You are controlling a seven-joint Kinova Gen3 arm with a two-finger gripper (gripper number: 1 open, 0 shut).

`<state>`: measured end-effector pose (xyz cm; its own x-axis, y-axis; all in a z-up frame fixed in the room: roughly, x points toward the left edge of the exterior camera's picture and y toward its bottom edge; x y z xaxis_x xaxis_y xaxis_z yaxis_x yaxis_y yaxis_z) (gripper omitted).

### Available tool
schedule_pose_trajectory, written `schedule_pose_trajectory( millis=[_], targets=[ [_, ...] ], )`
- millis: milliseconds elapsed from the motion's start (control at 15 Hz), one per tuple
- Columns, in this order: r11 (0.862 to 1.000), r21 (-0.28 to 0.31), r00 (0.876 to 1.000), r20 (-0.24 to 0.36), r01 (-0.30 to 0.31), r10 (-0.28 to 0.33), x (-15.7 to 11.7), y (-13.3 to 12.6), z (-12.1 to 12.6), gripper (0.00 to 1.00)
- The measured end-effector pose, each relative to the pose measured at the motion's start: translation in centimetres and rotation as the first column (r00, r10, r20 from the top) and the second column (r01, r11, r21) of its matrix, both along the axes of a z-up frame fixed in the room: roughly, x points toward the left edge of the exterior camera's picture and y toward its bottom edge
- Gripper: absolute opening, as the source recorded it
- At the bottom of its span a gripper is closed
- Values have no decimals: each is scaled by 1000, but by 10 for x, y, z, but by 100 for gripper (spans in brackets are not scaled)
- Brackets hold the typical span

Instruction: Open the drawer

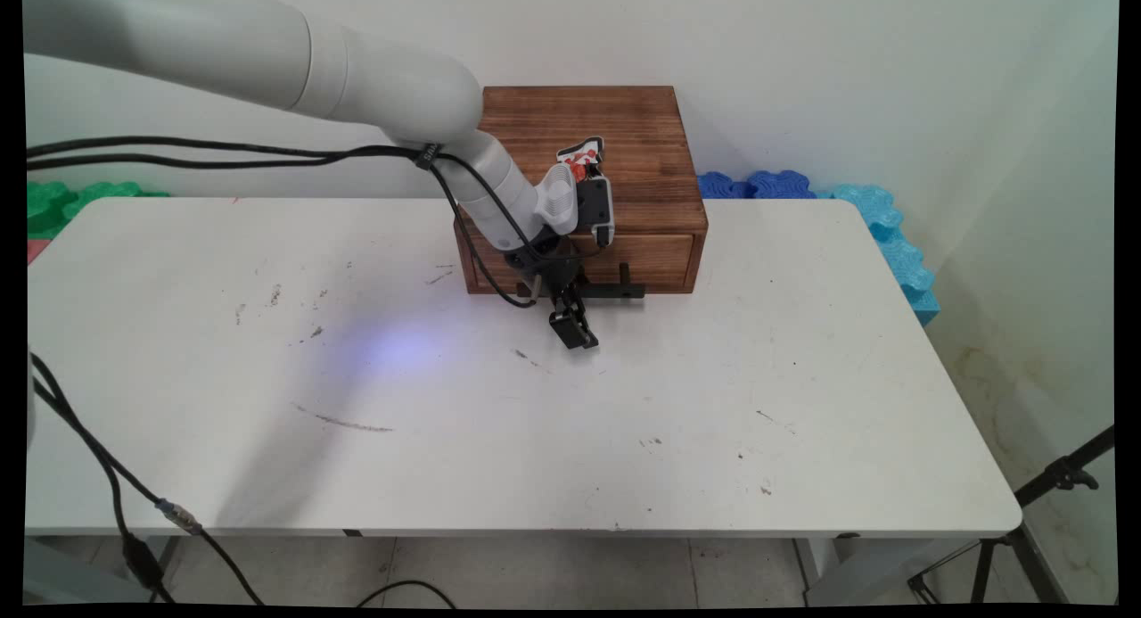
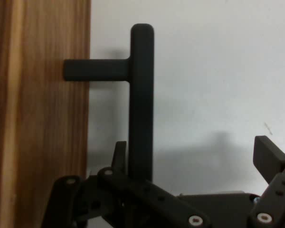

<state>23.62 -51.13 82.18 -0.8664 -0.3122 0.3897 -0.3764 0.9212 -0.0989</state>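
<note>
Handle (image 2: 141,99), a stiff black bar on the wooden drawer box (image 1: 588,190), lies between the gripper's (image 2: 190,164) wide-spread fingers (image 2: 270,159); best gripped mid-bar.

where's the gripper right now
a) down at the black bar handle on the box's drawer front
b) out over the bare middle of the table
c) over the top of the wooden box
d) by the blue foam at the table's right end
a: the open gripper sits low at the black bar handle on the wooden box, one finger beside the bar.
</note>
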Motion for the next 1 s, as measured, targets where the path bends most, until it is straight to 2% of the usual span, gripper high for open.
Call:
schedule_pose_trajectory(
  millis=[333,1000],
  targets=[
    [1000,14,1000,-5,9,-9,-7,10,-2,100],
    [999,42,1000,-8,30,-30,-17,51,1,100]
  ],
)
